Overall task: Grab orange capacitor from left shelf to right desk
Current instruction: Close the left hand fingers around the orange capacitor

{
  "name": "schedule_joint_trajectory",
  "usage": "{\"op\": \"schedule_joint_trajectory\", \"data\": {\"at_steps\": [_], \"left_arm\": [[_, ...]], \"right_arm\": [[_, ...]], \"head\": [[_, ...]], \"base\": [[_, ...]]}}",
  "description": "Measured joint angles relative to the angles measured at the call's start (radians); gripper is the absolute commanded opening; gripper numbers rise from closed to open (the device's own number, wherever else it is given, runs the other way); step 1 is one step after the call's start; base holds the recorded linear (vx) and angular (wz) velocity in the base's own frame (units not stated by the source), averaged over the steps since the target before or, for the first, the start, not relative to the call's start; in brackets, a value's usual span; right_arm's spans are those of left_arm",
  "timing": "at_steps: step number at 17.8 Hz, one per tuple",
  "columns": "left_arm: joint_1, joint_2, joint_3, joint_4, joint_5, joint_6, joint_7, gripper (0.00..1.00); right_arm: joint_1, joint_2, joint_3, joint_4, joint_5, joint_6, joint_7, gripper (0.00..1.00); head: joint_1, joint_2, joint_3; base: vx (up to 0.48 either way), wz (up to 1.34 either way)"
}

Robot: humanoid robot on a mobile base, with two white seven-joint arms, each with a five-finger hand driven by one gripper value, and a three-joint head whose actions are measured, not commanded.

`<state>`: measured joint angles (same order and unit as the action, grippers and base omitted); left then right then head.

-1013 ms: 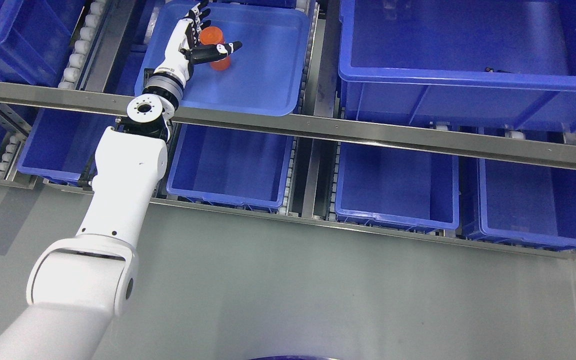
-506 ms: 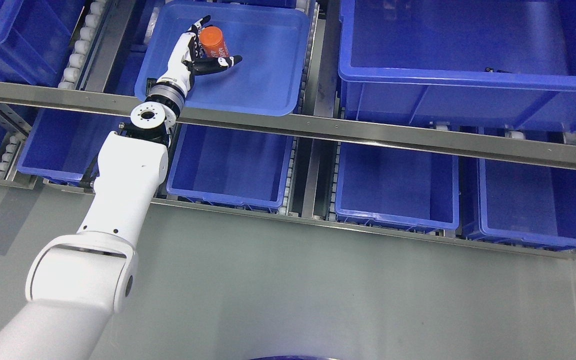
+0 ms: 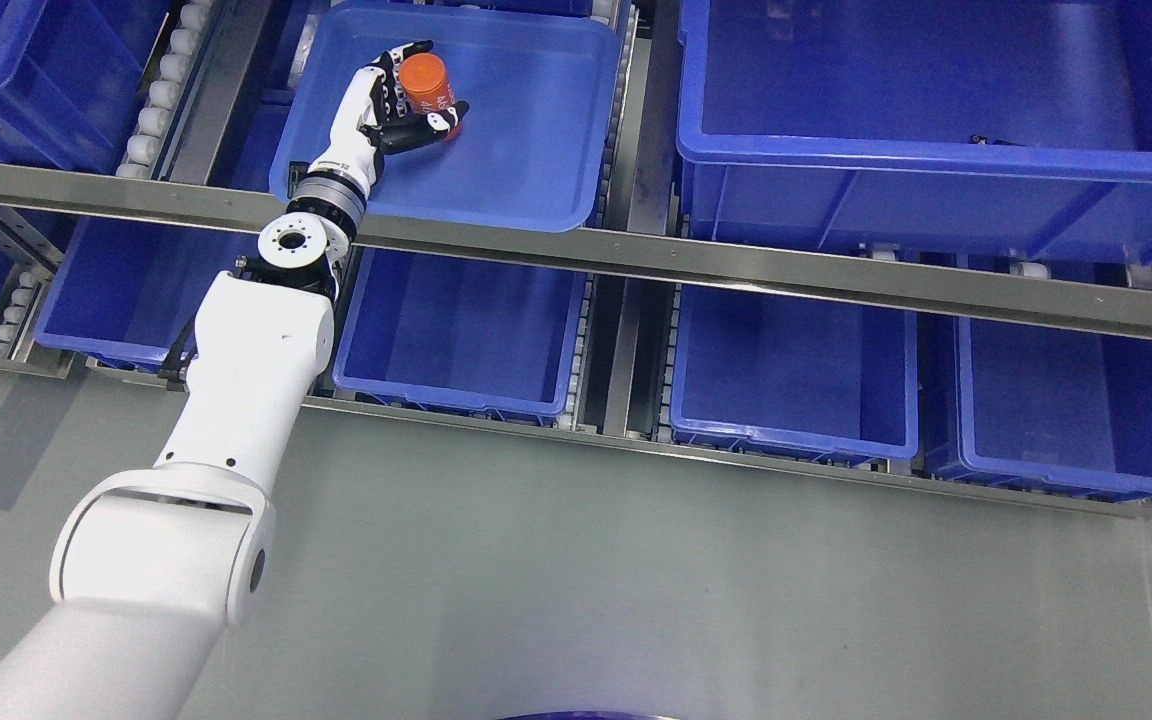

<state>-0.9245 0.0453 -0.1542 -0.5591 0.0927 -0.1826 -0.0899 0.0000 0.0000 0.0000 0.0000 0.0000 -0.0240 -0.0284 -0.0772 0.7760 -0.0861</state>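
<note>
Inside the blue tray point(image 3: 536, 150), left hand point(image 3: 386, 105) fingers point(image 3: 426, 123) curl around the tilted orange cylindrical capacitor point(image 3: 428, 82).

– What carries everything here?

– A metal shelf rack point(image 3: 736, 268) with roller tracks point(image 3: 164, 75), standing on a grey floor point(image 3: 636, 580).

– And on the upper level?

– A shallow blue tray point(image 3: 536, 180) left of middle, a large blue bin point(image 3: 936, 170) to its right, and another bin point(image 3: 26, 70) at far left.

– Below?

– A row of open blue bins point(image 3: 796, 360), side by side under the steel rail.
</note>
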Motion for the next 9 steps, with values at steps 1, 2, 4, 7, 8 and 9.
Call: {"op": "schedule_joint_trajectory", "data": {"at_steps": [1,2,4,7,8,9], "left_arm": [[0.000,0.000,0.004,0.002,0.000,-0.013,0.000,0.40],[0.000,0.000,0.008,0.004,0.000,-0.025,0.000,0.33],[0.001,0.000,0.015,0.008,0.000,-0.047,0.000,0.26],[0.005,0.000,0.023,0.012,-0.001,-0.065,0.000,0.19],[0.006,0.000,0.025,0.013,-0.001,-0.067,0.001,0.13],[0.007,0.000,0.027,0.014,-0.001,-0.071,0.002,0.06]], "right_arm": [[0.000,0.000,0.000,0.000,0.000,0.000,0.000,1.00],[0.000,0.000,0.000,0.000,0.000,0.000,0.000,1.00],[0.000,0.000,0.000,0.000,0.000,0.000,0.000,1.00],[0.000,0.000,0.000,0.000,0.000,0.000,0.000,1.00],[0.000,0.000,0.000,0.000,0.000,0.000,0.000,1.00],[0.000,0.000,0.000,0.000,0.000,0.000,0.000,1.00]], "head": [[0.0000,0.000,0.000],[0.0000,0.000,0.000],[0.0000,0.000,0.000],[0.0000,0.000,0.000],[0.0000,0.000,0.000],[0.0000,0.000,0.000]], "base": [[0.000,0.00],[0.000,0.00],[0.000,0.00],[0.000,0.00],[0.000,0.00],[0.000,0.00]]}}
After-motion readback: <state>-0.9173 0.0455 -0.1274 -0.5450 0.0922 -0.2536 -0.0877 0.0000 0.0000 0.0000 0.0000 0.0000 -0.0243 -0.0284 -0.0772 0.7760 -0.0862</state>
